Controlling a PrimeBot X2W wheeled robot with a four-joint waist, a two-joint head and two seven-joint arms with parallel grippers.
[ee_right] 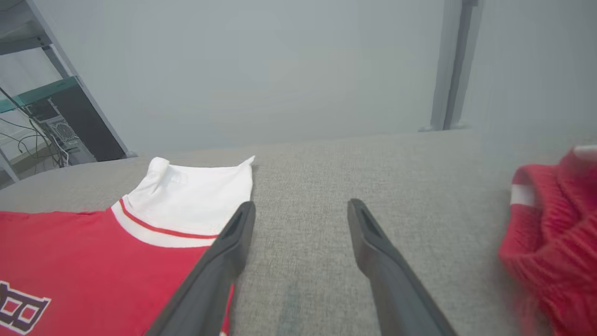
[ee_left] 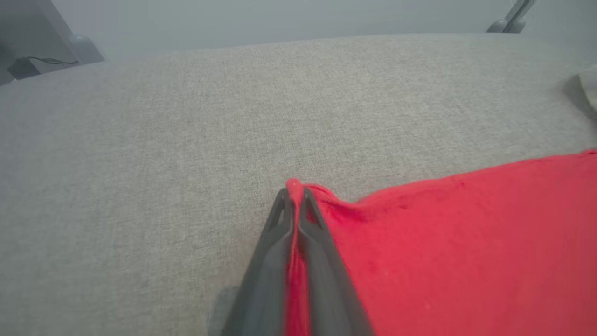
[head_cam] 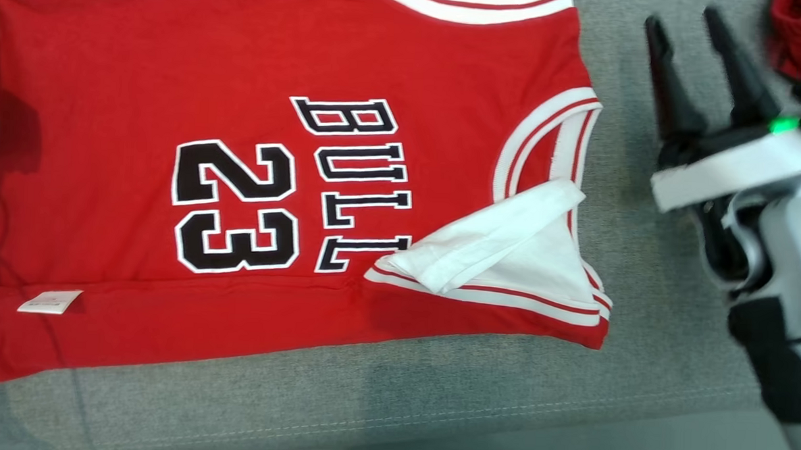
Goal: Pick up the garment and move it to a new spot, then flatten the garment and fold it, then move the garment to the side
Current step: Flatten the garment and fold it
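**Item:** red jersey (head_cam: 240, 177), numbered 23, spread flat on a grey upholstered surface (head_cam: 637, 370).
**Left gripper** (ee_left: 294, 192): fingers closed, pinching a red corner of the cloth.
**Right gripper** (head_cam: 683, 21): fingers spread wide, empty, just beside the armhole edge.
**Handling:** probably best to draw the pinched corner low and slowly, keeping the fold line straight.
**Views:** the left wrist view gives the pinch close up. The head view adds the print and the turned-out white lining (head_cam: 507, 250).

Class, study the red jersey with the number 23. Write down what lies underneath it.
The jersey lies spread on a grey fabric surface, which shows around its edges. Whatever else may lie beneath is covered by the cloth.
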